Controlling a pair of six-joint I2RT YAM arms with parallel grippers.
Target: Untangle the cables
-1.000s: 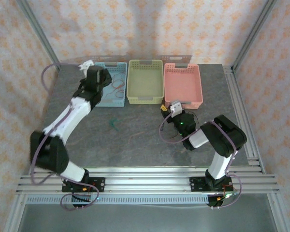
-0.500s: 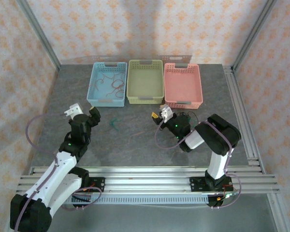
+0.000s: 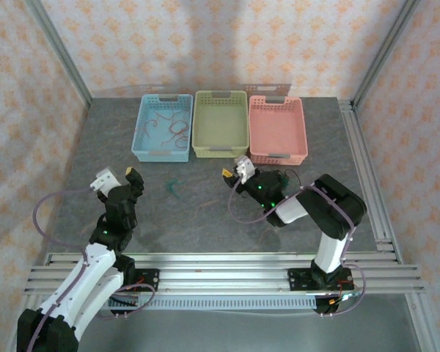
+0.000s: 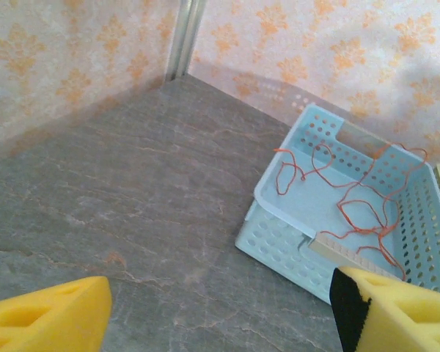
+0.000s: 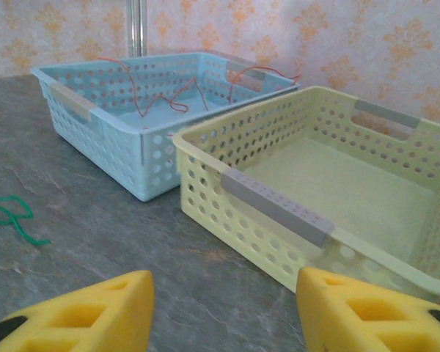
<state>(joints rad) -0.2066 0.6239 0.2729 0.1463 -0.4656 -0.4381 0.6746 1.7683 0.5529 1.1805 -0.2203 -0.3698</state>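
At the table's (image 3: 194, 231) near left, the left gripper (image 3: 119, 179) hovers with its jaws wide apart and empty. The right gripper (image 3: 235, 173), mid-table, is likewise spread and holds nothing. A green cable (image 3: 174, 188) lies loose on the surface between them. Reddish cables (image 3: 169, 129) sprawl inside the blue basket (image 3: 161, 155), which sits just beside the yellow-green basket (image 3: 220, 152).

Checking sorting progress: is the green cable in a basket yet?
No, the green cable lies on the table, out in front of the blue basket.
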